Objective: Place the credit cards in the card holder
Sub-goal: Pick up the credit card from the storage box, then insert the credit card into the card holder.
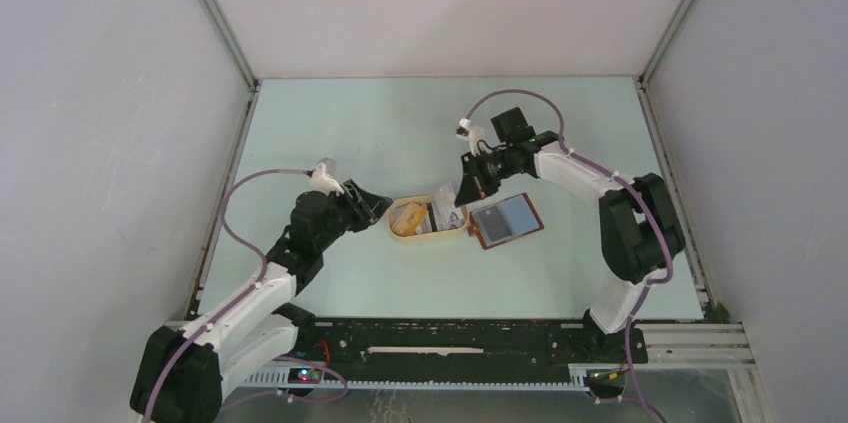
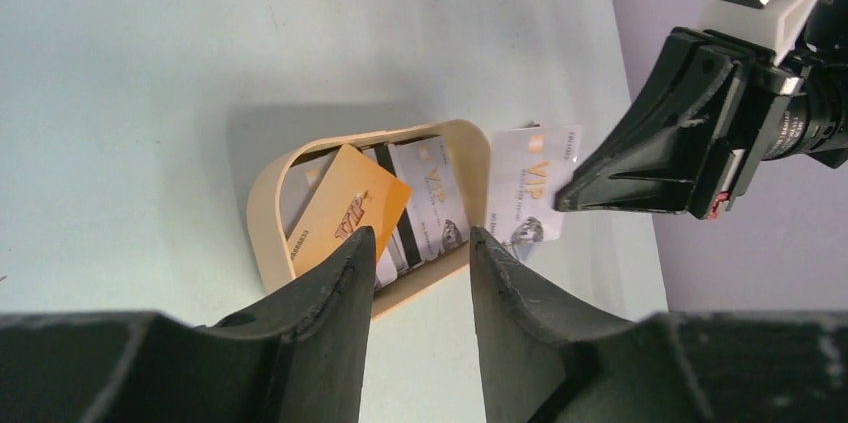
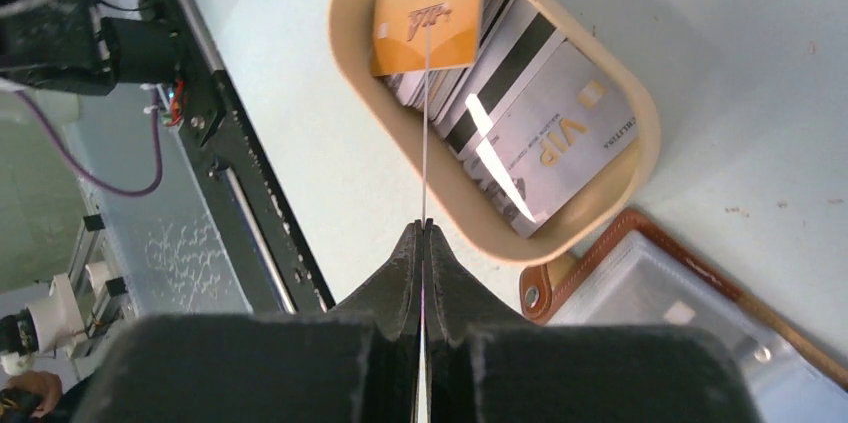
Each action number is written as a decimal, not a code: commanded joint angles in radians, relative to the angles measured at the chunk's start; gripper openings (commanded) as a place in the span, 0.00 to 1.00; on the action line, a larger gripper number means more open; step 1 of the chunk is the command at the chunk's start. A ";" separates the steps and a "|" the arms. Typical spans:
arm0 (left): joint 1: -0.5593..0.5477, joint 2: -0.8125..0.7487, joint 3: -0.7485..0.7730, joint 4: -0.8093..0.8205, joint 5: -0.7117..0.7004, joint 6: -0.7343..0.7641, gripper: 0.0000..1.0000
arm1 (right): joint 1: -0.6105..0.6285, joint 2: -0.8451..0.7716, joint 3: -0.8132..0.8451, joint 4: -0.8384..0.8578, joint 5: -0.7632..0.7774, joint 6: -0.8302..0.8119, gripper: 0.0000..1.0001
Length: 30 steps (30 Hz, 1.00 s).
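An oval cream tray point(image 1: 430, 237) holds several credit cards, with a tan-orange card point(image 2: 350, 208) on top of whitish and dark-striped ones point(image 3: 560, 133). My right gripper point(image 3: 423, 228) is shut on a whitish card point(image 2: 532, 193), held on edge above the tray's right end; it shows as a thin line point(image 3: 425, 123) in the right wrist view. The reddish-brown card holder point(image 1: 505, 220) lies open just right of the tray, grey pockets up point(image 3: 690, 283). My left gripper point(image 2: 420, 238) is open and empty at the tray's left end point(image 1: 380, 205).
The black rail of the arm bases point(image 1: 450, 338) runs along the table's near edge. Metal frame posts and grey walls close in the table at the left, right and back.
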 commanded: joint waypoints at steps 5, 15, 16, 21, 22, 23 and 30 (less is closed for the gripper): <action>-0.041 -0.009 0.029 0.090 0.059 0.045 0.46 | -0.138 -0.222 -0.093 -0.053 -0.229 -0.215 0.00; -0.326 0.355 0.338 0.083 0.100 0.249 0.48 | -0.429 -0.235 -0.171 -0.290 -0.174 -0.445 0.00; -0.353 0.401 0.381 0.056 0.103 0.268 0.47 | -0.455 -0.225 -0.173 -0.307 -0.168 -0.450 0.00; -0.445 0.591 0.555 -0.025 0.132 0.318 0.44 | -0.558 -0.168 -0.169 -0.344 -0.152 -0.479 0.00; -0.454 0.621 0.580 -0.031 0.140 0.321 0.44 | -0.561 -0.154 -0.163 -0.352 -0.156 -0.488 0.00; -0.463 0.648 0.606 -0.039 0.147 0.323 0.43 | -0.561 -0.140 -0.155 -0.361 -0.160 -0.493 0.00; -0.492 0.822 0.757 -0.114 0.152 0.313 0.34 | -0.548 -0.034 -0.102 -0.403 -0.187 -0.511 0.00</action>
